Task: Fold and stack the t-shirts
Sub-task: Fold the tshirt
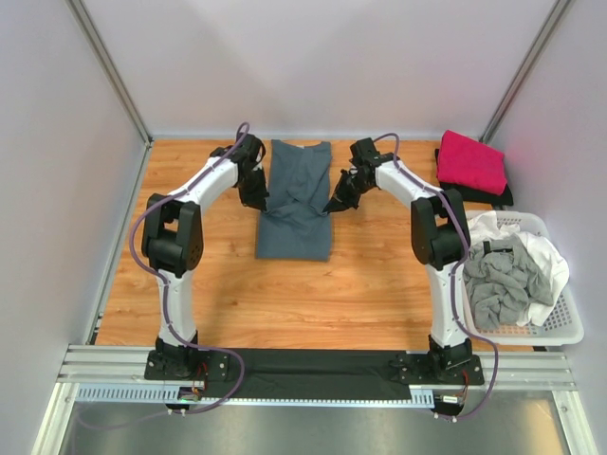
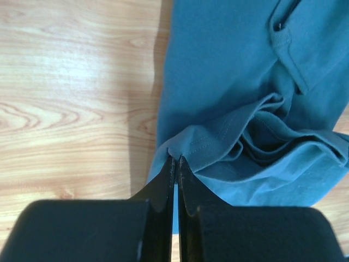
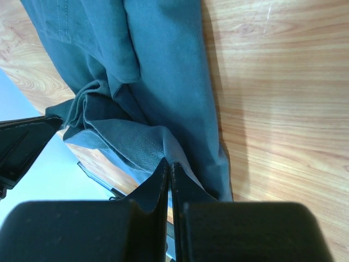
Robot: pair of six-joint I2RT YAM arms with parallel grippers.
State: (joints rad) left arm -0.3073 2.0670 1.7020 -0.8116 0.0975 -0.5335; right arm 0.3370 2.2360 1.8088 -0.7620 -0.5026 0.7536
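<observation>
Top external view: five t-shirts in all. One slate blue-grey t-shirt [image 1: 296,213] lies partly folded on the worktop [image 1: 209,284], toward the far side, between the two arms. The left end effector [image 1: 265,202] is clamped on its left edge and the right end effector [image 1: 334,204] on its right edge; both wrist views show cloth pinched at the fingertips. One magenta-pink t-shirt [image 1: 469,161] sits folded on one black t-shirt [image 1: 503,197] at the far right. One basket [image 1: 560,334] holds one white t-shirt [image 1: 545,261] and one light grey t-shirt [image 1: 498,289].

Left hand [image 1: 266,202] and right hand [image 1: 333,207], both pinched shut, angle inward toward each other, wrists tilted down.
</observation>
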